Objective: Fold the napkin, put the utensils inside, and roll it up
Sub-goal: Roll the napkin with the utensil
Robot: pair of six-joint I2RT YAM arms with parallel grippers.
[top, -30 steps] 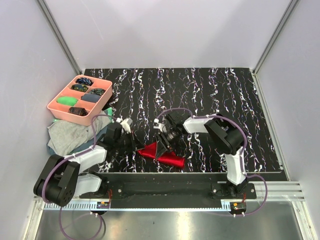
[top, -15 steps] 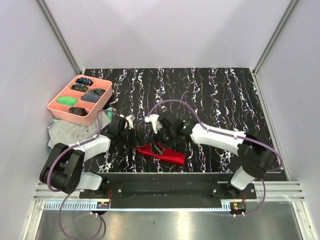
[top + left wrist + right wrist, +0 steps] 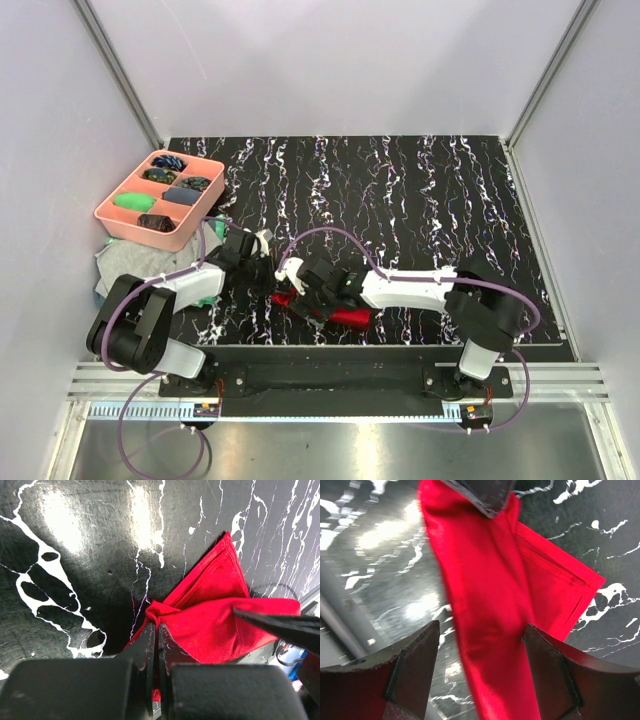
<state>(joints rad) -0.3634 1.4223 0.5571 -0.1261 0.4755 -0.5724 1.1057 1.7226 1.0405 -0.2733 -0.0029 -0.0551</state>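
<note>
Right at the near edge of the table [image 3: 420,190], I've got the napkin [image 3: 340,316] lying as a narrow folded red strip, just ahead of the two arm bases, and both arms are bent in over it. On my left wrist camera the left gripper [image 3: 154,630] is clenched, its two dark fingers [image 3: 142,647] pressed together with a gathered red corner of the cloth pinched between them; from there the red fabric fans out toward two o'clock in stacked, hemmed layers on the black marbled surface. On my right wrist camera the right gripper [image 3: 480,640] stands spread wide, a finger either side of a long fold of the napkin that runs up through the gap toward twelve o'clock, and I can't see either pad pressing the cloth. From overhead, the right gripper sits on the strip's left part, with the left gripper at its ten o'clock end. Further out, at about nine o'clock from the napkin, a pile of grey and green cloths [image 3: 125,265] lies against the left wall. Beyond that, at ten o'clock, sits a pink compartment tray [image 3: 115,218] holding small dark and green items.
</note>
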